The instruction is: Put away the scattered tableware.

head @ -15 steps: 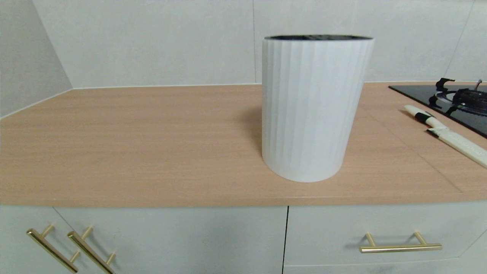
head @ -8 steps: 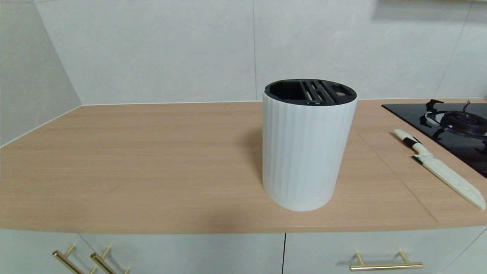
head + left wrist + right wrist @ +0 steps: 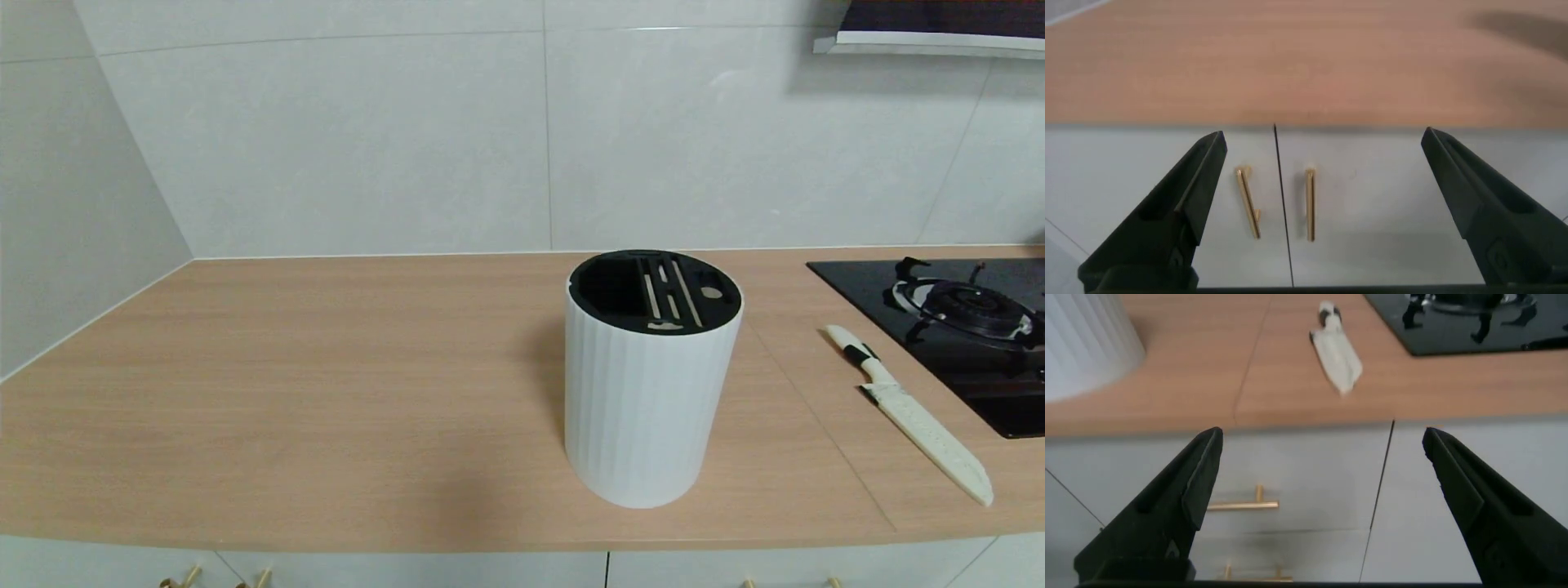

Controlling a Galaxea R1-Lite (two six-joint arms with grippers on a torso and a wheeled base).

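Observation:
A white ribbed cylindrical holder (image 3: 645, 392) with a black slotted top stands upright on the wooden countertop (image 3: 326, 384). To its right a cream knife (image 3: 906, 412) with a black band on the handle lies flat, blade toward the front edge. In the right wrist view the knife (image 3: 1335, 351) and the holder's base (image 3: 1086, 335) lie beyond my right gripper (image 3: 1319, 506), which is open and held in front of the cabinet, below the counter edge. My left gripper (image 3: 1323, 212) is open too, facing the cabinet doors with nothing between its fingers.
A black gas hob (image 3: 955, 318) sits at the counter's right end, just beyond the knife. Tiled walls close the back and left sides. Gold handles (image 3: 1278, 204) stick out from the cabinet doors below; another gold handle (image 3: 1241, 505) is on the right-hand drawer front.
The head camera has risen, so the whole picture has slid down: the holder's slotted top now shows, and the cabinet fronts have nearly left the picture. Holder and knife have not moved.

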